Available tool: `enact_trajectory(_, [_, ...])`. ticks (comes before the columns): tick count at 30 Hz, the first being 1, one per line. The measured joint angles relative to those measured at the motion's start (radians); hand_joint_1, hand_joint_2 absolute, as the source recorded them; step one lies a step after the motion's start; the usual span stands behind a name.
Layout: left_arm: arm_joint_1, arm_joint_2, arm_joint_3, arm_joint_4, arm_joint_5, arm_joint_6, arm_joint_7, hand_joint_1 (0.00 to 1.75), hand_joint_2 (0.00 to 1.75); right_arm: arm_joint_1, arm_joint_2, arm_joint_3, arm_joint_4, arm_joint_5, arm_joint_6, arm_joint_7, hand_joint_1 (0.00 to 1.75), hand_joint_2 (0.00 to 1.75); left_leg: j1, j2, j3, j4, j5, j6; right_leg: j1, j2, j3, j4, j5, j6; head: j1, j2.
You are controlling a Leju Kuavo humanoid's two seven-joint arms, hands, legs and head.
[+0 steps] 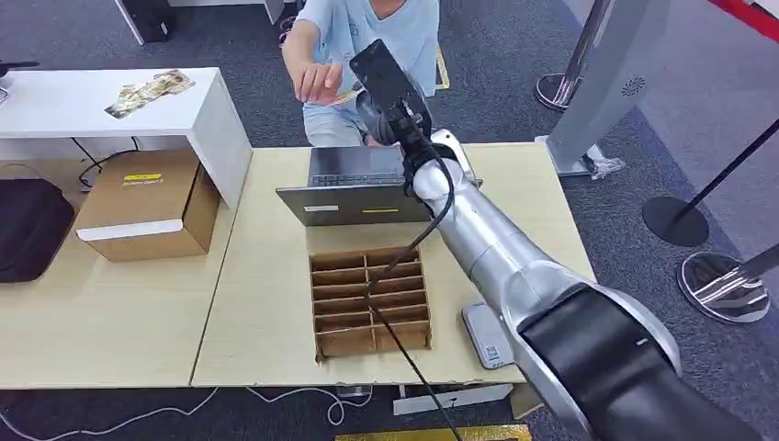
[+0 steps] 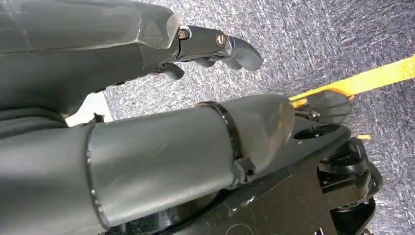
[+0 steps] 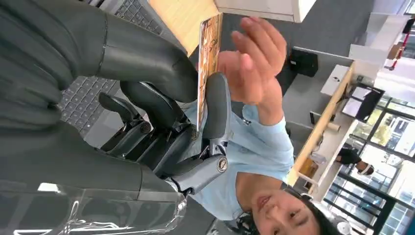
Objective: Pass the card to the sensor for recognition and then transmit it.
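Holding the card (image 3: 209, 46) pinched between thumb and fingers, right hand (image 3: 161, 98) reaches past the bench's (image 1: 266, 276) far edge; a person's hand (image 3: 254, 63) is just beside. Left hand (image 2: 215, 46) hangs over carpet, fingers open, holding nothing.

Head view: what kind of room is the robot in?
Probably an office or lobby test area: grey carpet, a wooden table with a laptop, and barrier posts beside a gate.

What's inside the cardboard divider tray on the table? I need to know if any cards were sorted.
The cardboard divider tray shows bare brown slots, no cards visible. A black cable crosses it, and the slot walls hide the bottoms of the nearer compartments.
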Motion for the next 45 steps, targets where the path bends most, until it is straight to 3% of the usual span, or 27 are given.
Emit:
enact_trajectory(16, [0.000, 0.000, 0.000, 0.000, 0.005, 0.006, 0.000, 0.00, 0.00, -0.004, 0.005, 0.000, 0.013, 0.015, 0.015, 0.000, 1.75, 1.75, 0.000, 0.000, 0.000, 0.000, 0.000, 0.000, 0.000, 0.000, 0.000, 0.000, 0.000, 0.000, 0.000, 0.000])
enact_trajectory(17, [0.000, 0.000, 0.000, 0.000, 0.005, 0.006, 0.000, 0.00, 0.00, -0.004, 0.006, 0.000, 0.013, 0.016, 0.015, 0.000, 1.45, 1.75, 0.000, 0.000, 0.000, 0.000, 0.000, 0.000, 0.000, 0.000, 0.000, 0.000, 0.000, 0.000, 0.000, 0.000])
enact_trajectory(18, [0.000, 0.000, 0.000, 0.000, 0.005, 0.006, 0.000, 0.00, 0.00, -0.004, 0.006, 0.000, 0.014, 0.016, 0.015, 0.000, 0.03, 1.75, 0.000, 0.000, 0.000, 0.000, 0.000, 0.000, 0.000, 0.000, 0.000, 0.000, 0.000, 0.000, 0.000, 0.000])
enact_trajectory(28, [0.001, 0.001, 0.000, 0.000, 0.004, 0.006, 0.000, 0.00, 0.00, -0.004, 0.006, 0.000, 0.024, 0.015, 0.050, 0.009, 0.00, 1.75, 0.000, 0.000, 0.000, 0.000, 0.000, 0.000, 0.000, 0.000, 0.000, 0.000, 0.000, 0.000, 0.000, 0.000])
enact_trajectory(45, [0.002, 0.005, 0.000, 0.000, -0.003, 0.002, 0.000, 0.00, 0.00, -0.004, -0.018, -0.034, 0.024, -0.003, 0.030, -0.022, 0.00, 1.75, 0.000, 0.000, 0.000, 0.000, 0.000, 0.000, 0.000, 0.000, -0.001, 0.000, 0.000, 0.000, 0.000, 0.000])
